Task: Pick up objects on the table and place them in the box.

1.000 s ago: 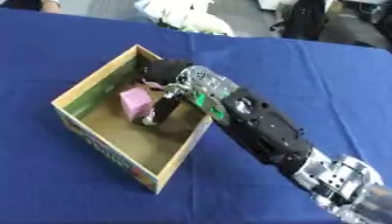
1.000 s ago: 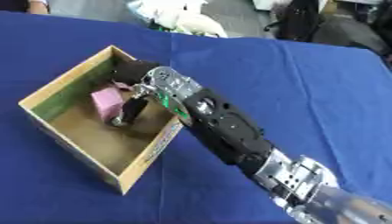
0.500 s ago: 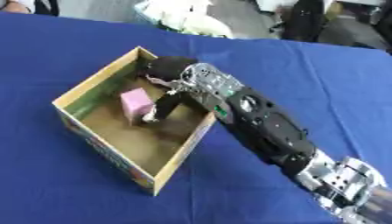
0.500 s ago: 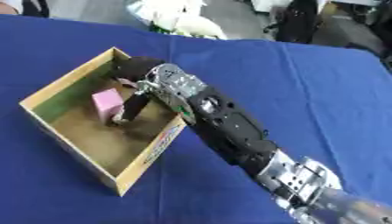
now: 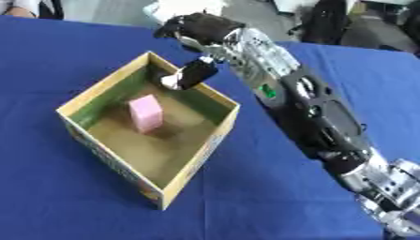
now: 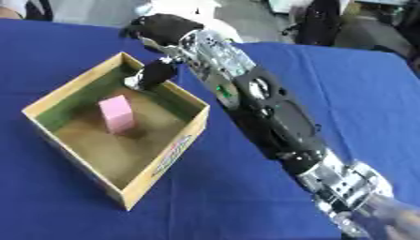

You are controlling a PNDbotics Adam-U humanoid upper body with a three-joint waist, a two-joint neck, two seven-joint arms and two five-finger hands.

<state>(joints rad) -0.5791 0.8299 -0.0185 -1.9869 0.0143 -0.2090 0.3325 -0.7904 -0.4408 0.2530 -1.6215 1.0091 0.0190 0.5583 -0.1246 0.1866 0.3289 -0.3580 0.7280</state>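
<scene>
A pink block (image 5: 145,112) stands upright on the floor of the open cardboard box (image 5: 202,159), towards its left side. My right hand (image 5: 197,31) hovers above the box's far corner, its arm stretching in from the lower right. Its fingers (image 5: 190,75) reach out nearly level, spread open, over the far rim and hold nothing. The hand is apart from the block. My left hand shows in neither view.
A blue cloth (image 5: 49,192) covers the table all round the box. Something white (image 6: 176,5) lies beyond the table's far edge, with dark chairs (image 6: 321,18) behind it.
My right hand has let go of the pink block and risen out of the box towards its far corner. The block now stands alone on the box floor. The view has shifted too.
</scene>
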